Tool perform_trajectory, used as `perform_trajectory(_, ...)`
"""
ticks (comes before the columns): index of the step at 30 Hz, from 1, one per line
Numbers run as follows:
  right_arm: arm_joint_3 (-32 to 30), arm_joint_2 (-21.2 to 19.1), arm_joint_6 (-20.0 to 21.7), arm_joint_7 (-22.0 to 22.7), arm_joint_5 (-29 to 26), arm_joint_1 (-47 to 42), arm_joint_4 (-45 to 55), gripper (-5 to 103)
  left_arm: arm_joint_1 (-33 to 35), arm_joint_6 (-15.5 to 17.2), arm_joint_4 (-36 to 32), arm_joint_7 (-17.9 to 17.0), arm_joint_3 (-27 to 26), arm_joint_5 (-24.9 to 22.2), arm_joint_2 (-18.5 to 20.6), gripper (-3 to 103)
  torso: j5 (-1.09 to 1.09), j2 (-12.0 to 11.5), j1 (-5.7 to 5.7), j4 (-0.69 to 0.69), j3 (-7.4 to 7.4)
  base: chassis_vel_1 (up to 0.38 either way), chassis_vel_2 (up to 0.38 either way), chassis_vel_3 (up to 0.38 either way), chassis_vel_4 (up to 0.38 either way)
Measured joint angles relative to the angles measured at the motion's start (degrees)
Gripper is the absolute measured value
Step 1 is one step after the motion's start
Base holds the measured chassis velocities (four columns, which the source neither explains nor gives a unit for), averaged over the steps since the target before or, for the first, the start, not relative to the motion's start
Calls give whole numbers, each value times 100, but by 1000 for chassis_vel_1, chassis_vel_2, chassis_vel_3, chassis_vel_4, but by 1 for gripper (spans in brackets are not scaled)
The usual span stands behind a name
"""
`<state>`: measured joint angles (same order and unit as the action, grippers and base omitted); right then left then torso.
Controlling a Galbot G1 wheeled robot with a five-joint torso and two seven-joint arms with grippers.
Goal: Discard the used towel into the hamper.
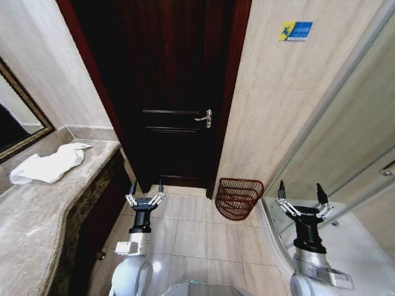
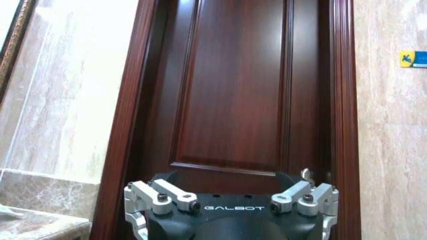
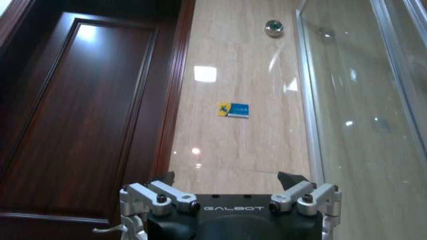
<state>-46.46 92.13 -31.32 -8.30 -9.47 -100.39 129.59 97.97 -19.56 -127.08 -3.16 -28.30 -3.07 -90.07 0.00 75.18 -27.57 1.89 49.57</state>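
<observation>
Overhead, a towel (image 1: 49,165) lies on the counter (image 1: 37,228), the hamper (image 1: 238,198) tilts against the wall beside the door (image 1: 170,92), and both grippers, left (image 1: 145,190) and right (image 1: 300,193), hang open above the floor. Wrist views: left gripper (image 2: 230,181) faces the door, right (image 3: 227,180) a wall sticker (image 3: 233,109).

It was a bathroom: a marble vanity desk (image 1: 43,216) under a framed mirror (image 1: 15,120), tiled walls, a glass shower enclosure (image 1: 345,154), a dark wooden door (image 1: 173,92).
</observation>
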Motion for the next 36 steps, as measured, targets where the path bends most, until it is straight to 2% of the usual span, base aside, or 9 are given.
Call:
perform_trajectory(18, 4, 1, -65, 12, -58, 22, -79, 100, -22, -78, 15, -2, 8, 90, -5, 100, -5, -1, 1, 0, 0, 110, 112, -112, -108)
perform_trajectory(20, 8, 1, -70, 12, -52, 41, -100, 100, -29, -28, 14, -17, 21, 41, -7, 103, 0, -1, 0, 0, 0, 0, 0, 0, 0)
perform_trajectory(23, 8, 0, -69, 17, -45, 60, -101, 100, -34, -9, 12, -18, 28, 26, -7, 98, 1, -1, 1, -1, 0, -18, -18, 18, 13)
perform_trajectory(36, 33, 0, -62, 30, -41, 48, -96, 100, -29, 32, -59, -51, 15, -50, 2, 100, -1, -1, 1, 0, 0, 13, 14, 43, 44)
